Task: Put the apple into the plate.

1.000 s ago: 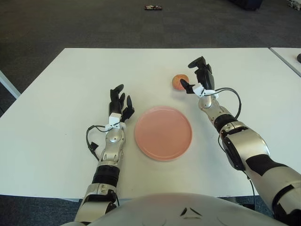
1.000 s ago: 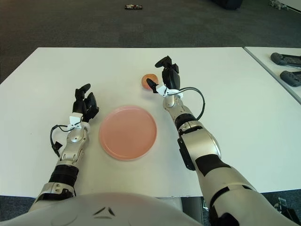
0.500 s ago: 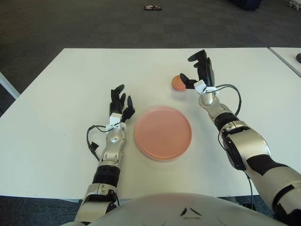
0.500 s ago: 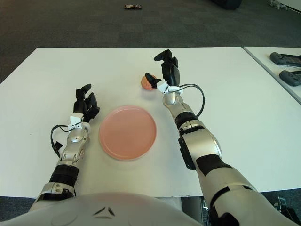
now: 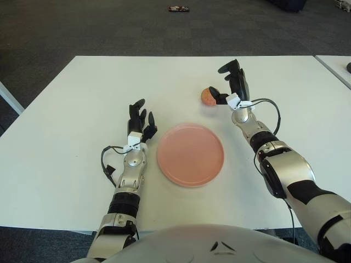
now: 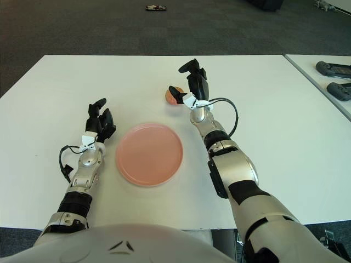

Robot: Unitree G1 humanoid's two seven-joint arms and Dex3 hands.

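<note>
Black right robot hand (image 5: 230, 87), fingers partly closed, thumb touching the apple (image 5: 208, 95).

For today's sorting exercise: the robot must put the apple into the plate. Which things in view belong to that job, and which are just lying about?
Belongs to the job:
apple
pink plate
right hand, partly closed beside the apple
left hand, idle left of the plate

Just lying about:
dark controllers on the neighbouring table
small object on the floor

Apple (image 5: 208, 96) behind plate (image 5: 190, 154), right of centre; right hand (image 5: 232, 87) beside apple.
</note>
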